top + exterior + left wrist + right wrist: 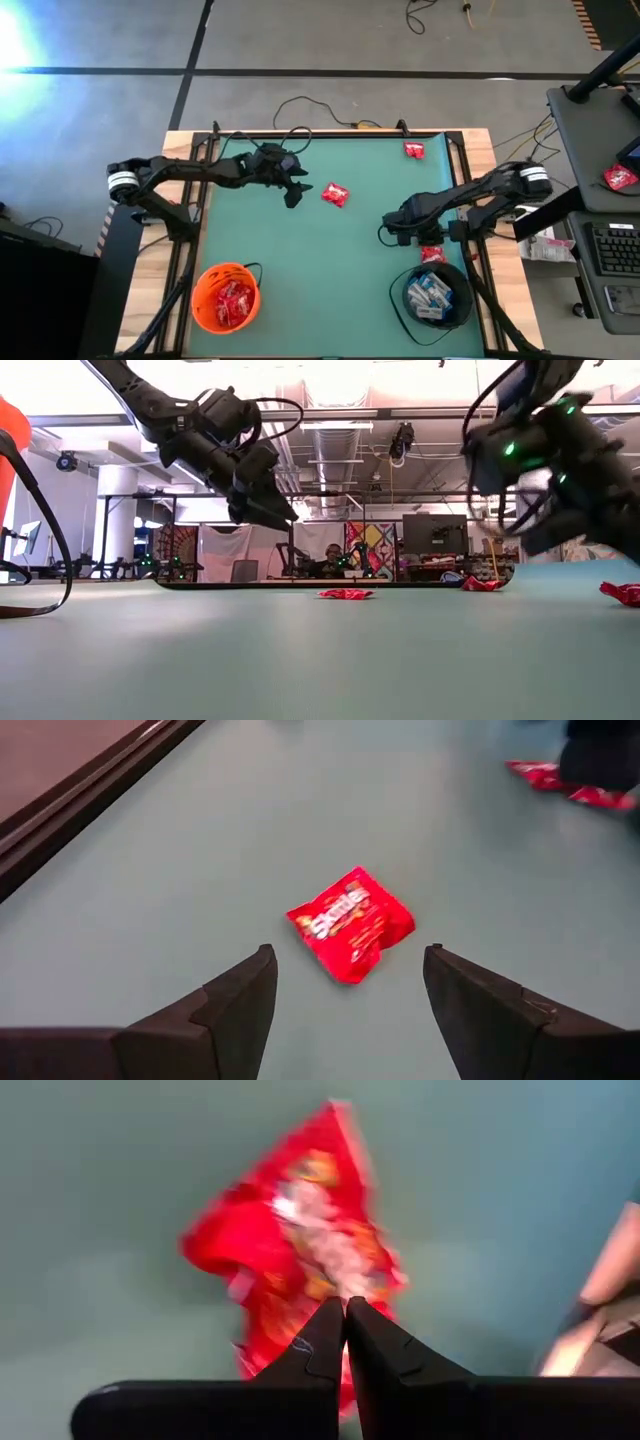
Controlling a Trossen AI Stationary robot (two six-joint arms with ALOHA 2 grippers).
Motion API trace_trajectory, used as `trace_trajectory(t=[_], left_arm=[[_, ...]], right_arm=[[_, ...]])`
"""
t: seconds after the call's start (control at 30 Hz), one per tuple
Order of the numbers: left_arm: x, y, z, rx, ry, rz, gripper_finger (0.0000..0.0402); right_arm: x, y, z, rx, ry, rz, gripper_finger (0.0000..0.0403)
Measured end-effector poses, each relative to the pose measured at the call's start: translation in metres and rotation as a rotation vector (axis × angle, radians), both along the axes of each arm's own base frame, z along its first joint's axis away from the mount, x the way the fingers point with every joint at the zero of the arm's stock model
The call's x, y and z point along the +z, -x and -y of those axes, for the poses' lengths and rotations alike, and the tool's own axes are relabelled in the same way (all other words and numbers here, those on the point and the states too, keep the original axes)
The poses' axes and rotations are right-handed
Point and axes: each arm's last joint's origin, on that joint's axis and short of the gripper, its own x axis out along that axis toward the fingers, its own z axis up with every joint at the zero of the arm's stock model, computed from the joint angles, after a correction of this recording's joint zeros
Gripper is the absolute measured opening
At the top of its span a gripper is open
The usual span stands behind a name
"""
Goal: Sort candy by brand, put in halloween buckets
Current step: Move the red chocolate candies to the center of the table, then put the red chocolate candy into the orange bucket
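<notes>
My left gripper (297, 192) is open and hovers above the green mat. A red candy (350, 923) lies flat just ahead of its spread fingers, untouched; it is the same red candy (335, 195) that the high view shows. My right gripper (345, 1308) is shut over another red candy (300, 1250), near the black bucket (432, 295). That bucket holds blue-and-white candy. The orange bucket (227, 297) holds red candy. A third red candy (414, 150) lies by the far edge. My right gripper comes down on the red candy from above, its two fingertips (325, 1330) meeting on the crinkled wrapper near its middle (310, 1295). The fingers cover the place of contact. I cannot tell whether the candy is lifted or lies on the mat.
A raised black frame (330, 133) runs around the mat (330, 280). Both buckets stand at the near edge, the orange one left and the black one right, with open mat between them. A desk with a keyboard (615, 250) stands off the table's right side.
</notes>
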Motion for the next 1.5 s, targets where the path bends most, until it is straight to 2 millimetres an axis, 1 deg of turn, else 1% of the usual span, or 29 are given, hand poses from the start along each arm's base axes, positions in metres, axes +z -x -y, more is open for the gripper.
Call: trace_trajectory(t=[0.1,0.17,0.2,0.27,0.37,0.4,0.43,0.47,0.5,0.53,0.6,0.7,0.8,0.83,0.9,0.97,1.07,1.13,1.2,1.3,1.33,1.4,1.5], left_arm=[[0.001,-0.001,0.000,-0.018,0.001,0.027,0.0235],[0.001,-0.002,0.000,-0.019,0.001,0.028,0.0235],[0.001,-0.002,0.000,-0.020,0.002,0.027,0.0235],[0.001,-0.002,0.000,-0.019,0.003,0.028,0.0235],[0.000,-0.002,0.001,-0.012,0.016,0.028,0.0235],[0.000,-0.002,0.001,-0.010,0.021,0.029,0.0235],[0.000,-0.002,0.002,-0.010,0.022,0.031,0.0235],[0.000,-0.002,0.003,-0.014,0.022,0.033,0.0235],[0.000,-0.003,0.004,-0.017,0.022,0.034,0.0235],[0.000,-0.003,0.006,-0.023,0.022,0.037,0.0235],[0.000,-0.005,0.010,-0.040,0.019,0.041,0.0235],[0.001,-0.009,0.018,-0.079,0.011,0.055,0.0235],[0.001,-0.011,0.025,-0.119,0.004,0.074,0.0235],[0.001,-0.011,0.026,-0.123,0.003,0.079,0.0235],[0.000,-0.010,0.026,-0.121,0.000,0.083,0.0235],[-0.001,-0.010,0.025,-0.116,-0.001,0.083,0.0235],[0.000,-0.010,0.025,-0.116,-0.004,0.090,0.0235],[0.001,-0.011,0.025,-0.123,-0.009,0.110,0.0235],[0.001,-0.011,0.025,-0.129,-0.010,0.122,0.0235],[0.000,-0.010,0.026,-0.139,-0.005,0.122,0.0235],[-0.001,-0.010,0.026,-0.144,0.000,0.120,0.0235],[-0.005,-0.007,0.027,-0.154,0.009,0.113,0.0235],[-0.010,-0.004,0.028,-0.146,0.041,0.099,0.0235]], right_arm=[[-0.021,-0.016,0.000,0.008,-0.025,0.047,0.0009],[-0.026,-0.034,0.001,0.022,-0.082,0.108,0.0009],[-0.022,-0.051,0.001,0.050,-0.090,0.178,0.0009],[-0.009,-0.084,0.002,0.131,-0.067,0.295,0.0009],[0.013,-0.100,0.001,0.232,-0.054,0.264,0.0009],[0.016,-0.104,0.000,0.244,-0.064,0.260,0.0009],[0.017,-0.102,-0.001,0.254,-0.091,0.228,0.0009],[0.016,-0.096,-0.003,0.264,-0.121,0.166,0.0009],[0.013,-0.089,-0.004,0.270,-0.137,0.093,0.0009],[0.008,-0.084,-0.004,0.276,-0.154,0.055,0.0009],[-0.001,-0.079,-0.004,0.271,-0.185,0.053,0.0009],[-0.013,-0.065,-0.006,0.269,-0.213,-0.018,0.0009],[-0.022,-0.064,-0.008,0.261,-0.236,0.027,0.0009],[-0.024,-0.066,-0.008,0.255,-0.234,0.057,0.0009],[-0.027,-0.078,-0.004,0.227,-0.220,0.177,0.0009],[-0.019,-0.097,0.003,0.201,-0.173,0.313,0.0009],[0.010,-0.130,0.021,0.229,0.007,0.508,0.0009],[0.032,-0.143,0.030,0.283,0.112,0.578,0.0009],[0.042,-0.146,0.034,0.315,0.126,0.579,0.0009],[0.037,-0.134,0.031,0.329,0.096,0.459,0.0009],[0.034,-0.133,0.031,0.330,0.095,0.450,0.0009],[0.032,-0.134,0.033,0.339,0.125,0.464,0.0009],[0.035,-0.141,0.044,0.361,0.193,0.528,0.0009]])
